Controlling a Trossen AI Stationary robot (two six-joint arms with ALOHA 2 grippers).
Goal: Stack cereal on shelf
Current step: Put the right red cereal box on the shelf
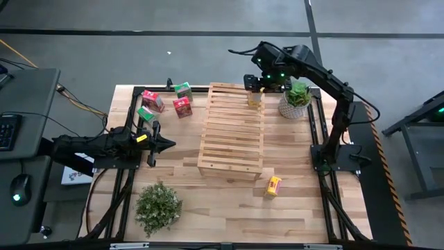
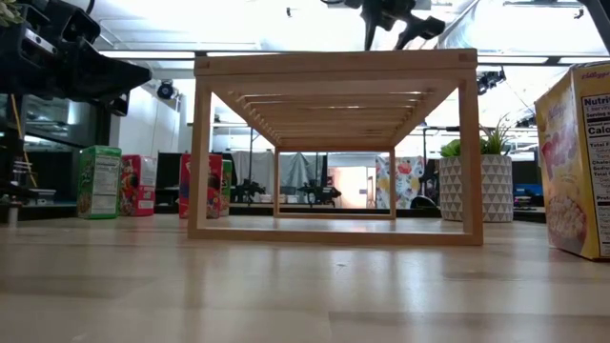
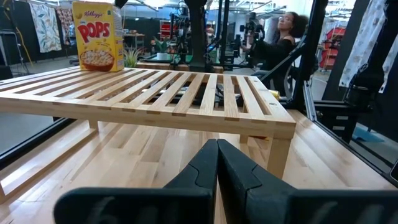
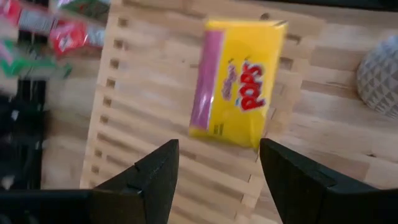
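Wooden planks are making up the worktop [image 1: 222, 205], and the slatted shelf [image 1: 231, 132] is standing near its middle, the biggest thing on it. Two plants are sitting on the worktop: a bushy one [image 1: 158, 205] at the front left and a potted one [image 1: 296, 99] just right of the shelf's far end.

One yellow box [image 1: 254, 96] is standing upright on the shelf's far right corner (its "Pops" lettering is showing in the left wrist view). The right pincer [image 1: 258, 80] is hovering just above this box with its fingers partly open, released and gripping nothing. The left pincer [image 1: 154, 144] is waiting left of the shelf, above the worktop, clenched with nothing between its fingers.

A second yellow box [image 1: 275, 185] is standing upright on the worktop by the shelf's near right corner. Two red boxes [image 1: 182, 106] and two green boxes [image 1: 183, 89] are clustering on the worktop left of the shelf's far end.
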